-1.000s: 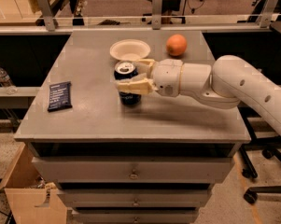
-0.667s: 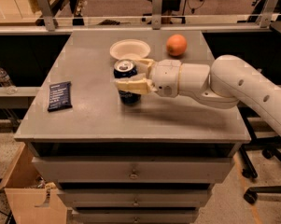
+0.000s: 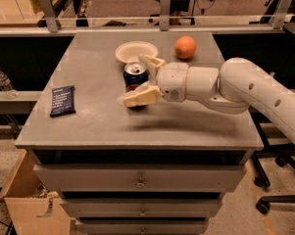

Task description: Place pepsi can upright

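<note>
No wording can be read on the grey cabinet top (image 3: 93,124): the small blue aluminium pepsi can (image 3: 135,72), upright with its silver end up, shows no legible brand, and pale print on the flat dark blue snack bar wrapper (image 3: 62,100) cannot be made out; the cream two-finger gripper (image 3: 137,81) brackets the can, fingers spread

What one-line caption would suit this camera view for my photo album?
Robot's open pincer straddles an upright pepsi can on a grey table, beside bowl and orange.
</note>
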### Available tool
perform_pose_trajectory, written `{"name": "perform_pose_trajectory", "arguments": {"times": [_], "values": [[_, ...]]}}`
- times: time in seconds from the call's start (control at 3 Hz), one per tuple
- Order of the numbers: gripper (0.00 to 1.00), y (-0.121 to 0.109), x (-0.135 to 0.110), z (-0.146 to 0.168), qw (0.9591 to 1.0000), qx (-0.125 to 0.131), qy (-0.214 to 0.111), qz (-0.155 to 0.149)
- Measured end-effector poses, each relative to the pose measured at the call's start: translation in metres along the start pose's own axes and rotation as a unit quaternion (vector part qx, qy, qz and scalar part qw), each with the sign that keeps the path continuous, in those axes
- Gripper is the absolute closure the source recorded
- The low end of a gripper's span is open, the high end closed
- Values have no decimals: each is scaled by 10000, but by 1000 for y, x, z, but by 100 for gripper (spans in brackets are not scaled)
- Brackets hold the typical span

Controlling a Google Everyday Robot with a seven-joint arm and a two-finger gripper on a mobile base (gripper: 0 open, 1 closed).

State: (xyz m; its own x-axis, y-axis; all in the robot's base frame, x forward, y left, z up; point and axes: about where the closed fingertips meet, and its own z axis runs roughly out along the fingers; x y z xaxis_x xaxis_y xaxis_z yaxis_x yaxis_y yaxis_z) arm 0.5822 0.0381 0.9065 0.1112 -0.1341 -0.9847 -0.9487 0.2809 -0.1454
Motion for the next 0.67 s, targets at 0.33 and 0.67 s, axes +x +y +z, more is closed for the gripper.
{"name": "perform_pose_trajectory", "arguments": {"times": [0.33,0.67], "values": [[0,0,0,0,10000,-1,0,0],[0,-1,-3,-14,9997,70,200,-114]]}}
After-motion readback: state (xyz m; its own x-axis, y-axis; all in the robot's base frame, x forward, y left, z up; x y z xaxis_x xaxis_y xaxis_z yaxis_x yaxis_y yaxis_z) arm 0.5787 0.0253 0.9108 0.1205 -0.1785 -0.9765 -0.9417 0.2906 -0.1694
